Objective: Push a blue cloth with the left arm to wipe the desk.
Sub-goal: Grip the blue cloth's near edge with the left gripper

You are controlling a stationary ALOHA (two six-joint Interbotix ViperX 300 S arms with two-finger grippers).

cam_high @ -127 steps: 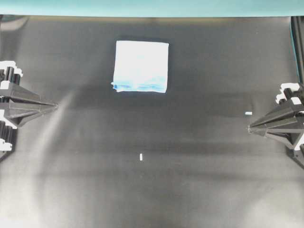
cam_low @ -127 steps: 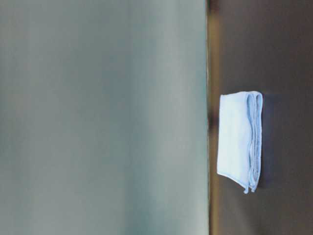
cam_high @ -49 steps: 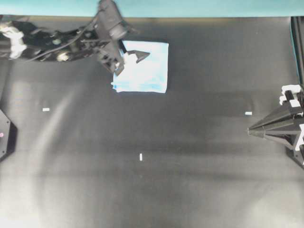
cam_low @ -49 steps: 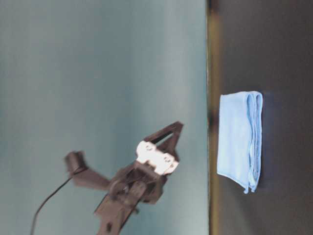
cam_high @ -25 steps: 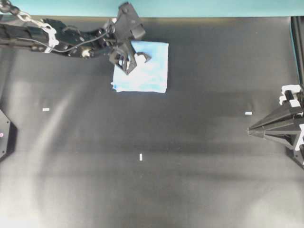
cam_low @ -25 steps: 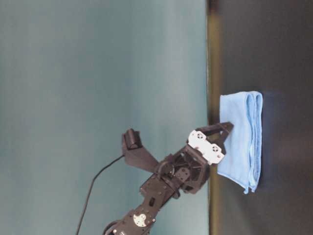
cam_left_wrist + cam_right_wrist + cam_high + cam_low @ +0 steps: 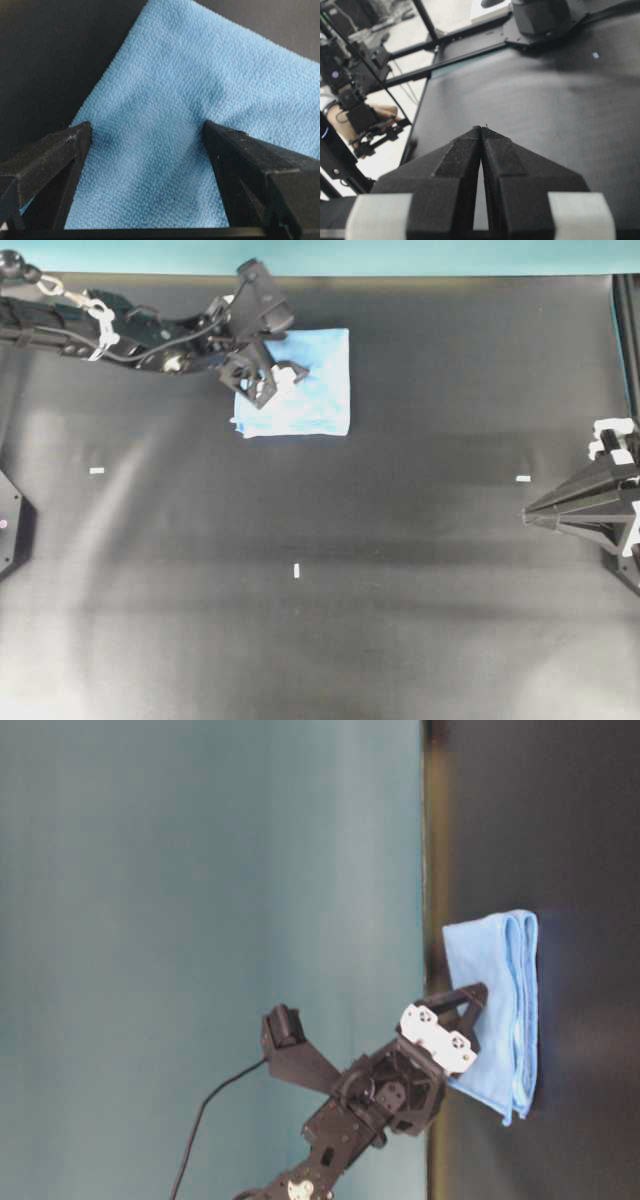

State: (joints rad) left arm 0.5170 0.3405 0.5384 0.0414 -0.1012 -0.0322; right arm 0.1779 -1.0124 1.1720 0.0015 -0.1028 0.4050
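Cloth: the blue cloth lies flat on the desk near its teal far edge.
Left gripper: jaws spread wide, tips pressing the cloth, gripping nothing.
Right gripper: closed, empty, well apart.
Handling: soft, light, likely to bunch; press down near its middle.

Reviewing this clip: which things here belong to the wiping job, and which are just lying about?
Job: cloth; left gripper, open, fingers pressing on the cloth; desk.
Lying about: right gripper, shut, parked at the desk's side; tape marks.
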